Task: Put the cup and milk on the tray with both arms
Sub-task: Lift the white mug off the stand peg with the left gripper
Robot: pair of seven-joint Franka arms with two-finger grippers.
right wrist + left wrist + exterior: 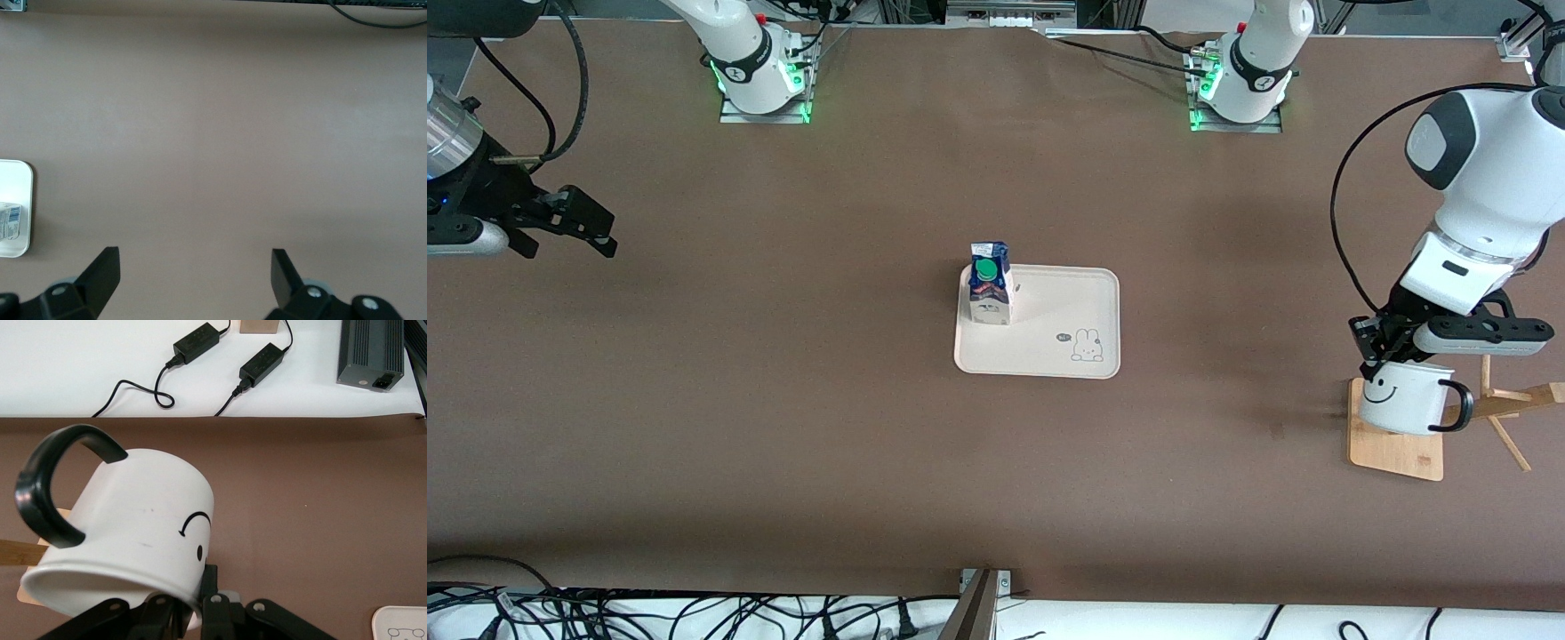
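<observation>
Over the square wooden rack base (1396, 444), the left tool (1376, 354) pinched the rim of the small white enamel smiley mug (1405, 400), seemingly light, stiff and slippery, well apart from the cream rectangular tray (1049, 356) carrying the blue-topped milk carton (991, 284) mid-bench (783, 400), while the right tool (569, 222) waited spread, away from the tray.

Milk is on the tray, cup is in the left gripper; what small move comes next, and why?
Probably carry the cup toward the tray: the left gripper holds it by the rim over the wooden rack base, the milk stands at one tray end, and the right gripper waits open.
</observation>
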